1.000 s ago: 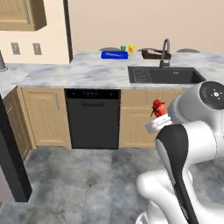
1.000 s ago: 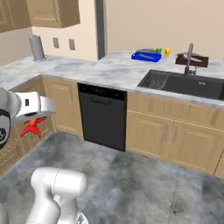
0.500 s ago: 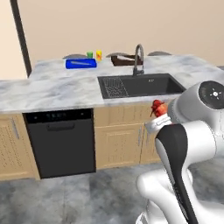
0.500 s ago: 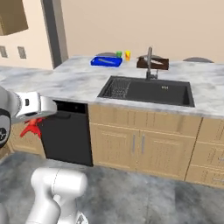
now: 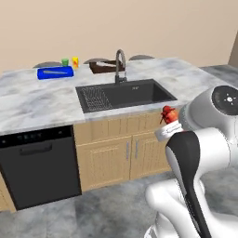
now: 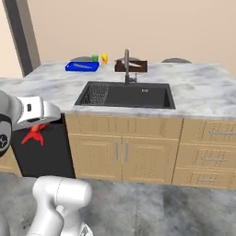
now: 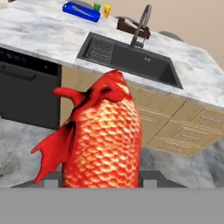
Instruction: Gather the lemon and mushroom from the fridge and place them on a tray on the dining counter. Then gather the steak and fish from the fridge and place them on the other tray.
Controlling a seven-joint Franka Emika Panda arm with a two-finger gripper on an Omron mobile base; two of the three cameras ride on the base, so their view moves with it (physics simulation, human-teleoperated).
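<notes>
My gripper [image 5: 168,124] is shut on the fish [image 7: 103,140], a bright red scaly fish that stands tail-up close before the hand camera. It also shows as a small red shape beside my arm [image 5: 167,113] [image 6: 34,135]. Ahead runs the dining counter [image 5: 37,102] [image 6: 198,87]. At its far left side lies the blue tray [image 5: 55,72] [image 6: 81,67] [image 7: 81,11] with a pale strip in it. The brown tray [image 5: 104,67] [image 6: 133,67] [image 7: 131,27] sits behind the tap. The fridge is out of view; lemon, mushroom and steak cannot be made out.
A dark sink [image 5: 125,93] [image 6: 129,94] with a curved tap [image 5: 120,65] is set in the counter's middle. A green cup [image 5: 65,62] and a yellow cup [image 5: 75,62] stand between the trays. A black dishwasher [image 5: 39,165] sits under the counter's left, wood cabinets [image 6: 120,154] beside it.
The base has driven and turned, so the counter, sink and trays have slid leftward and closer in both base views. The fish stays in my gripper.
</notes>
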